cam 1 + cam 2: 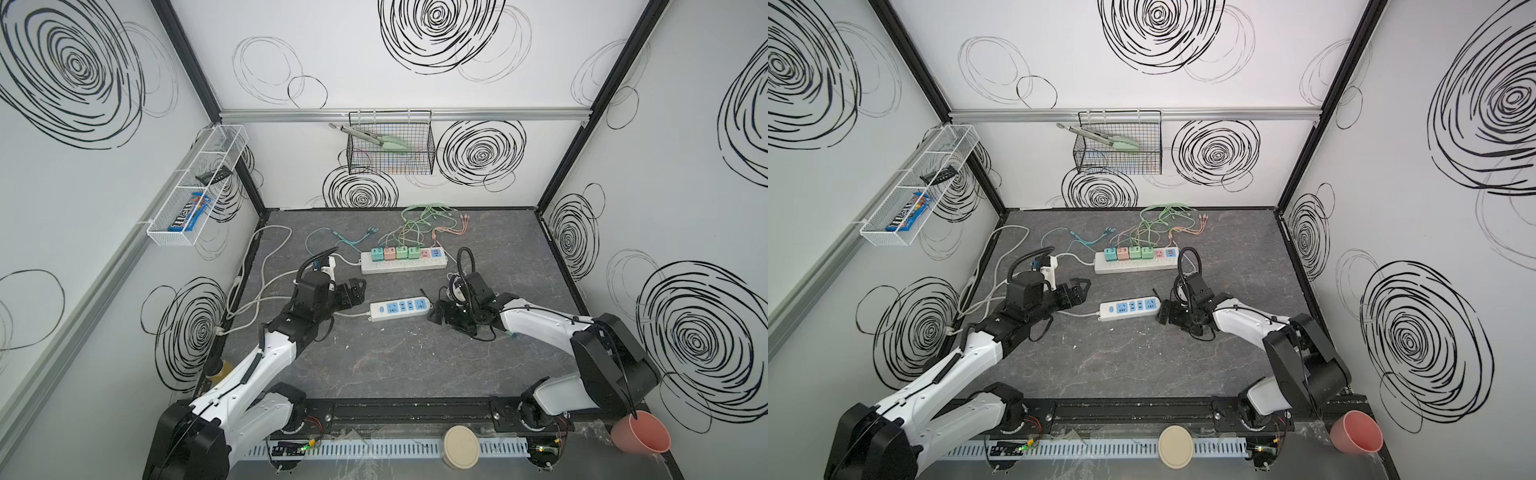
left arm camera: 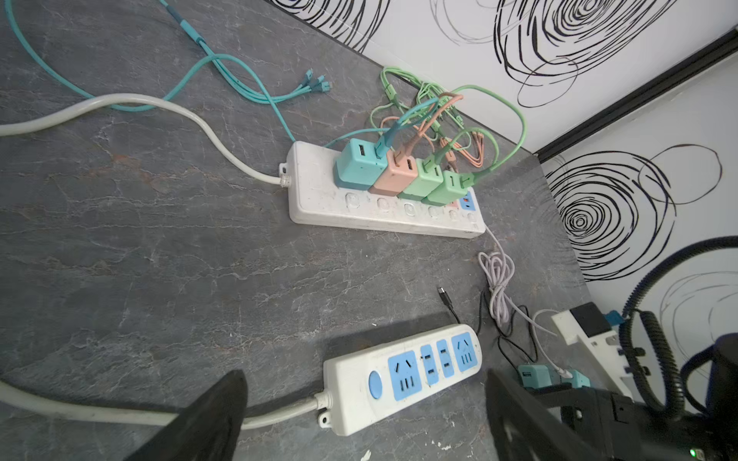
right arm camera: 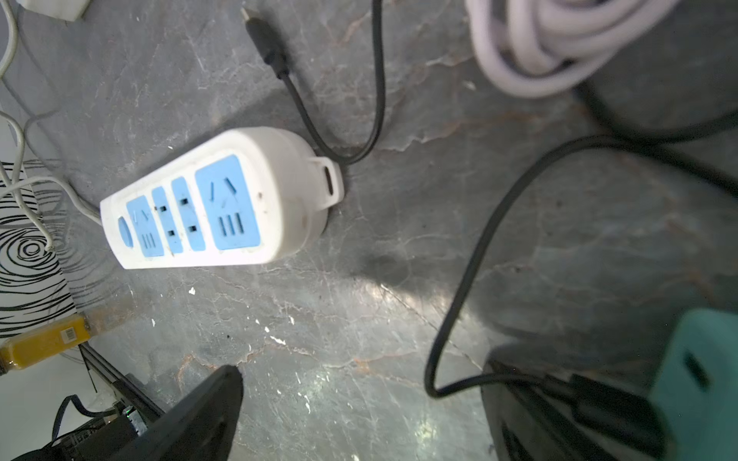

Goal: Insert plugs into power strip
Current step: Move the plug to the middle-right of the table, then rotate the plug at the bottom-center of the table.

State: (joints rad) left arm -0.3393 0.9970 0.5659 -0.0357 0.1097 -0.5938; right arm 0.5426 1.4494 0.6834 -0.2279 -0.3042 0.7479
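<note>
On the grey marbled tabletop [image 1: 374,365], a long power strip [image 1: 403,267] lay toward the back wall with four of its sockets filled. A teal plug [image 1: 376,254], a pink plug [image 1: 389,253], a green plug [image 1: 401,252] and a second green plug [image 1: 414,252] stood upright side by side, and the two sockets farthest from the strip's cord had nothing in them. Their thin cables [image 1: 415,224] trailed in a tangle behind the strip toward the wall. Nearer the arms lay a short power strip [image 1: 401,309], white with blue sockets, none of them filled, its cord running off under the left arm. It sat between the two claws. The left gripper [image 1: 359,292] was just beside the strip's cord end, its jaws spread wide with nothing between them; in the left wrist view its dark fingers [image 2: 215,407] framed the short strip. The right gripper [image 1: 436,314] was low over the table just beside the strip's other end, its jaws likewise wide apart and holding nothing, with bare tabletop showing between the fingers [image 3: 207,411] in the right wrist view. A loose teal plug [image 3: 703,379] lay just outside one of those fingers, not within the gap; whether it touched the finger could not be told. A black cable [image 3: 459,279] curved across the table toward it, and a coiled pale cable [image 3: 559,48] lay near.
</note>
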